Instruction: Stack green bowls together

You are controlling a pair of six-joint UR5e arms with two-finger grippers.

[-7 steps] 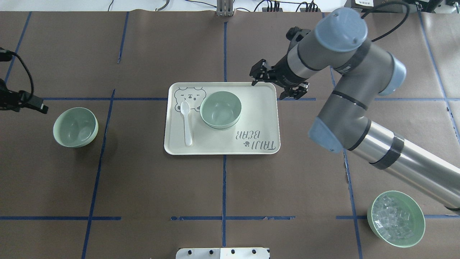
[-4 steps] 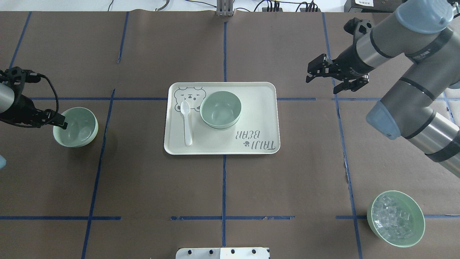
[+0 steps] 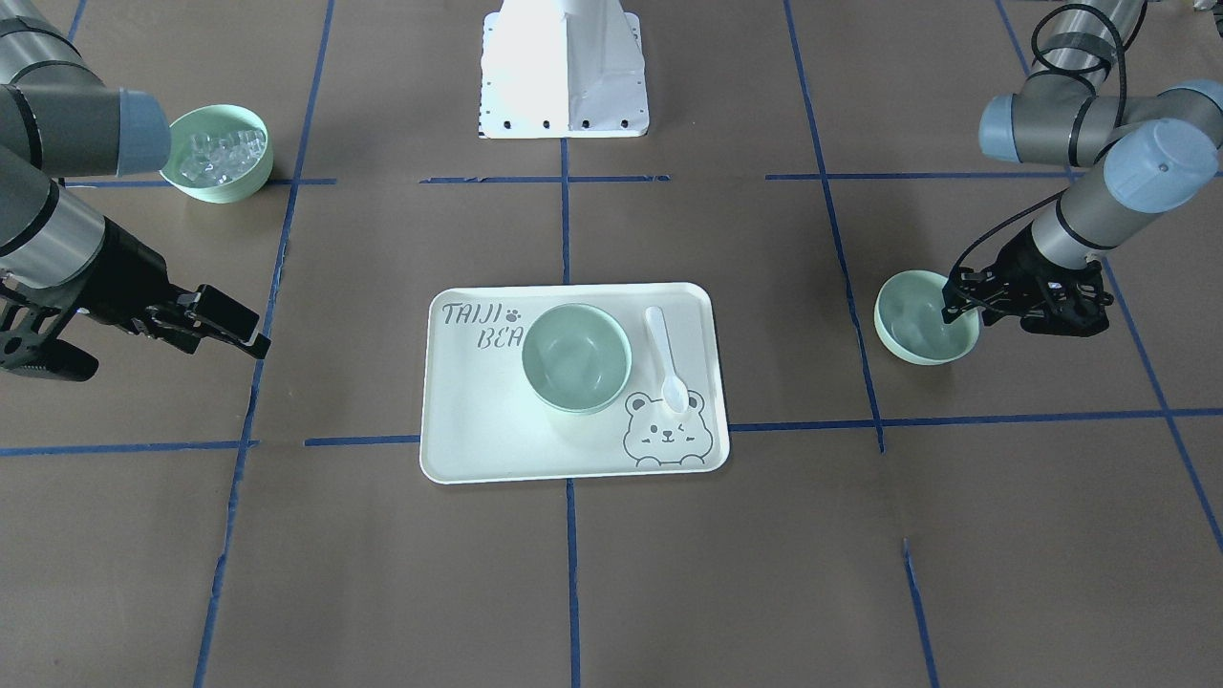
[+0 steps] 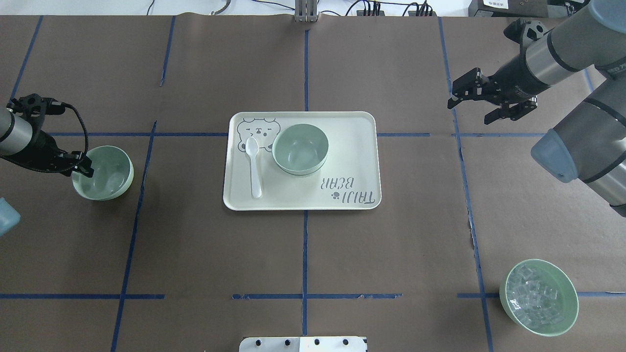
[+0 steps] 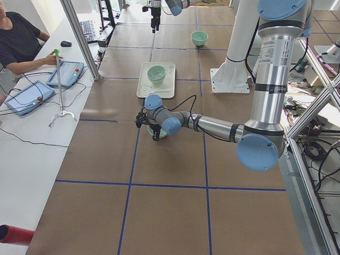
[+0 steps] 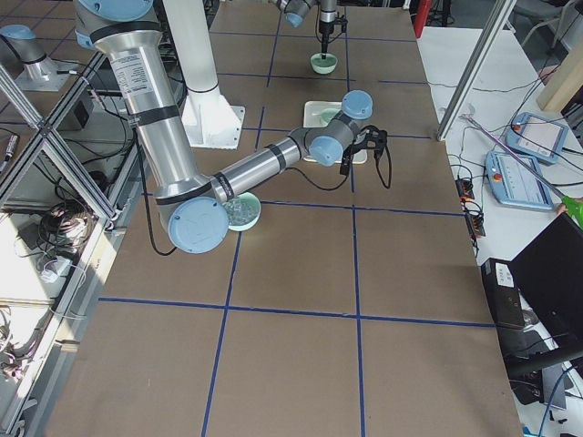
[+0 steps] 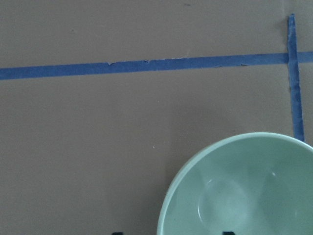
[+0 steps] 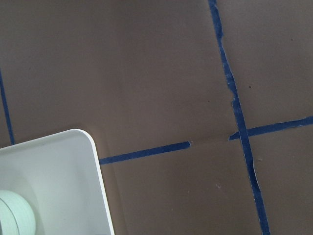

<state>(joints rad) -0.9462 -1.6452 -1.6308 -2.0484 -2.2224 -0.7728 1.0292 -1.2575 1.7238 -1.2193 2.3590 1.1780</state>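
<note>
Now | green bowls [image 4: 108,176] [image 4: 300,149] mouth-up (round) | left end effector [image 4: 84,170], right end effector [image 4: 468,111]: parted, empty

Brown paper [image 4: 391,254] is covering the table, blue tape lines [image 4: 304,254] are crossing it, and a white bench [image 5: 32,175] is standing along the left edge of the exterior left view.

White spoon [image 4: 254,168] just beside tray's [image 4: 352,151] green bowl [image 4: 300,149]

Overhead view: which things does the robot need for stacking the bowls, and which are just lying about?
For the job:
central green bowl
left-hand green bowl

Just lying about:
tray
white spoon
bowl of clear cubes
</note>
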